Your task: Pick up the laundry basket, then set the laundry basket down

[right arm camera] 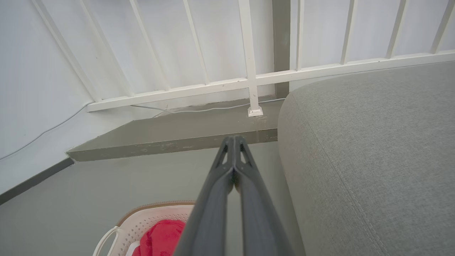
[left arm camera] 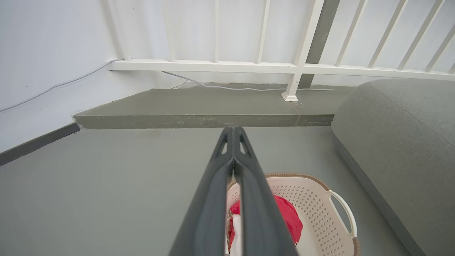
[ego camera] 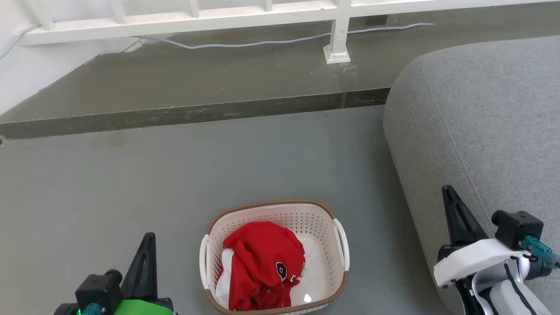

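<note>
The laundry basket (ego camera: pixel 323 245) stands on the grey floor at the bottom centre of the head view, cream with a brown rim and white side handles; a red and white garment (ego camera: pixel 262 262) lies inside. My left gripper (ego camera: pixel 148 238) is shut, empty, and raised to the basket's left, apart from it. My right gripper (ego camera: pixel 448 192) is shut, empty, and sits to the basket's right, in front of the sofa. In the left wrist view the left gripper (left arm camera: pixel 233 129) points over the basket (left arm camera: pixel 320 213). Low in the right wrist view, the basket (right arm camera: pixel 149 218) lies left of the right gripper (right arm camera: pixel 233 139).
A grey sofa (ego camera: pixel 481 131) fills the right side, close to the basket. Beyond lies a raised concrete step (ego camera: pixel 197 113) with a white railing (ego camera: pixel 337 30) and a cable (ego camera: pixel 262 43) along it. A white wall (ego camera: pixel 26 74) closes the far left.
</note>
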